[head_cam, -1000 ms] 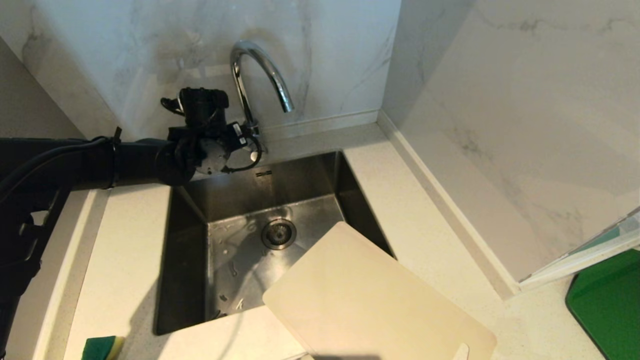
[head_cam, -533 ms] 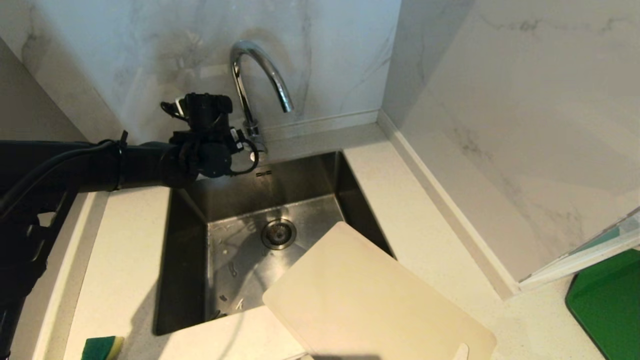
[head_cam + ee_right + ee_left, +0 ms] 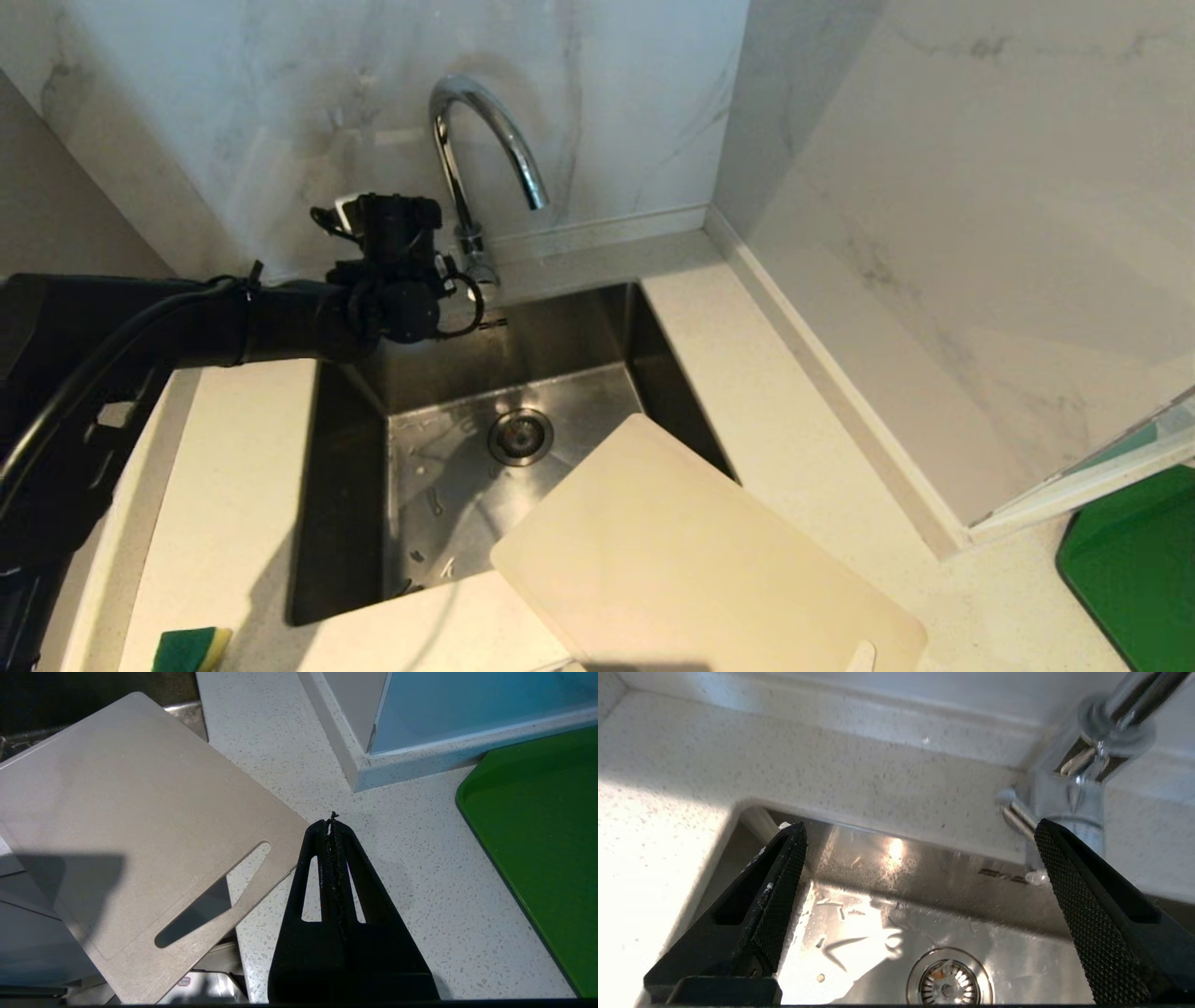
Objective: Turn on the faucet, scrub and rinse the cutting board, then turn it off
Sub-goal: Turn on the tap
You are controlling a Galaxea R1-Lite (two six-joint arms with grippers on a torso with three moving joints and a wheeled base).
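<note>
At sink (image 3: 336, 485) back rim: left gripper (image 3: 920, 835) wide, beside faucet (image 3: 481, 140) base.

Cutting board (image 3: 691, 551) overhangs sink's (image 3: 336, 485) right corner; faucet (image 3: 467, 159) apparently behind.

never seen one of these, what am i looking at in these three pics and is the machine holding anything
It is a two-armed robot at a kitchen sink. One picture looks down from its head; the other two come from cameras on each wrist, behind the jaws. The left gripper is at the back of the sink beside the chrome faucet, jaws wide open, holding nothing. The right gripper is shut and empty, over the counter next to the cream cutting board, which lies partly over the sink. A green sponge and a green board also lie on the counter.
</note>
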